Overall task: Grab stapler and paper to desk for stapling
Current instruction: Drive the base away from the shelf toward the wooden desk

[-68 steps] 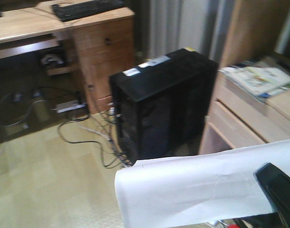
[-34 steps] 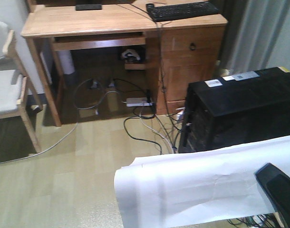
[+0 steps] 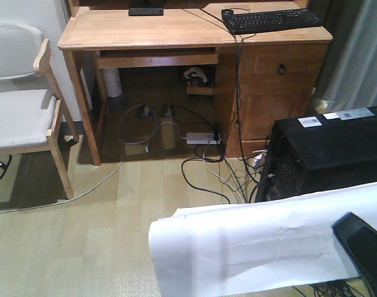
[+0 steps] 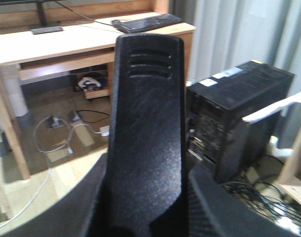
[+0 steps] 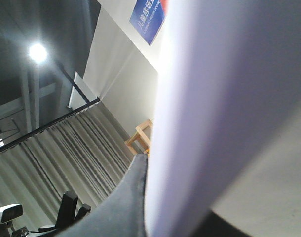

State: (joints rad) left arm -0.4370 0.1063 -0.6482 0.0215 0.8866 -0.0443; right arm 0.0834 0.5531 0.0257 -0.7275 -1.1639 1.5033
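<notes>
Black and pebbled, the stapler (image 4: 145, 123) fills the middle of the left wrist view, standing upright with 3 short grooves near its top. The left hand (image 4: 148, 217) is clamped on its lower part, with dark shoulders closing in from both sides.

White and lightly creased, the paper (image 3: 250, 247) spreads across the near right of the front view, held up above the floor (image 3: 83, 247). We see the right hand (image 3: 363, 247) as a glossy black part lying over the sheet's near right corner, pinched on it. In the right wrist view the sheet runs so close past the lens that it blurs.

Neither thing is on the counter (image 3: 176, 31) yet; it stands at the far side of the floor, light wood, well apart from both. On its top a black keyboard (image 3: 272, 20) lies at the right and a monitor base (image 3: 146, 11) sits further left.

A black computer tower (image 3: 337, 148) with white labels on top stands between the paper and the counter, just beyond the sheet's far edge. Loose cables (image 3: 201, 161) trail on the floor under the counter. A wooden chair (image 3: 21, 111) with a pale seat stands at the left, and a grey curtain (image 3: 355, 62) hangs at the far right.
</notes>
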